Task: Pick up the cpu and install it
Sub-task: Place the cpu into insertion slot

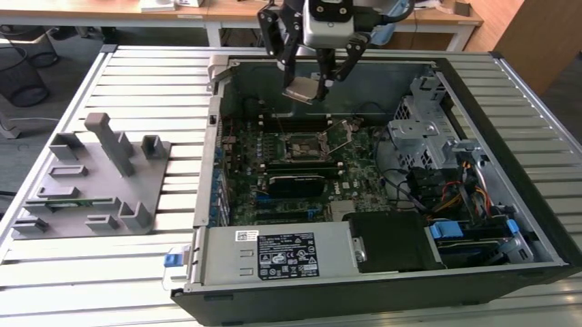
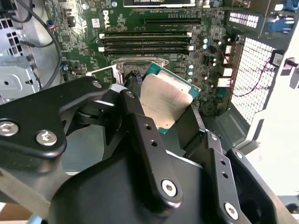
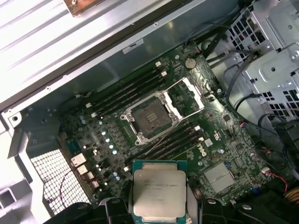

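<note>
My gripper [image 1: 307, 87] hangs above the far end of the open computer case [image 1: 536, 225], shut on the cpu [image 1: 302, 90], a flat silver square held tilted. In both wrist views the cpu [image 3: 159, 191] [image 2: 164, 100] shows its shiny metal top and green rim, pinched between the black fingers [image 2: 145, 140]. Below it on the motherboard [image 3: 219, 140] lies the open cpu socket [image 3: 149, 119] with its metal load frame [image 3: 187, 95] swung up. In the exterior view the socket [image 1: 309, 146] sits in front of and well below the held chip.
A grey fixture tray [image 1: 95, 177] with upright posts stands at the exterior view's left of the case on the slatted table [image 1: 136, 75]. Inside the case are a drive cage [image 1: 423, 133], cables [image 1: 454, 197] and a power supply [image 1: 277, 252]. Empty memory slots [image 3: 126, 93] flank the socket.
</note>
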### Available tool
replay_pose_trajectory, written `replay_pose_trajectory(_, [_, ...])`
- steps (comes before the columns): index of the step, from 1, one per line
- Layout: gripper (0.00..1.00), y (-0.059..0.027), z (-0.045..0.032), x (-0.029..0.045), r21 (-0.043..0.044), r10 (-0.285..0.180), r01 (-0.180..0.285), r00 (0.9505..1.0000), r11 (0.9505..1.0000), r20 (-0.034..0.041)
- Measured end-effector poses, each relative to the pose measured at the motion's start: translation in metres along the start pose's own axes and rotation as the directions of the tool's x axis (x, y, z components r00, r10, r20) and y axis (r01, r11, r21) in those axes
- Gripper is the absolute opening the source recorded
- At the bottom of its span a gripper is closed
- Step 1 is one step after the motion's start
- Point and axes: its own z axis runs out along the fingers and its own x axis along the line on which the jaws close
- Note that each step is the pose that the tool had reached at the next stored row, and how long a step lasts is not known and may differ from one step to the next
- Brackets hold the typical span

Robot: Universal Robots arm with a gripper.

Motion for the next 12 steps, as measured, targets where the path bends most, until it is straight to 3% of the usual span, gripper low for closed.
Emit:
replay_pose_trajectory(8, [0.54,0.0014,0.0007,0.0009,-0.0017,0.063,-0.063,0.998,0.998,0.002])
replay_pose_trajectory(12, [0.54,0.0019,0.0012,0.0012,-0.0024,0.109,-0.109,0.994,0.994,0.0028])
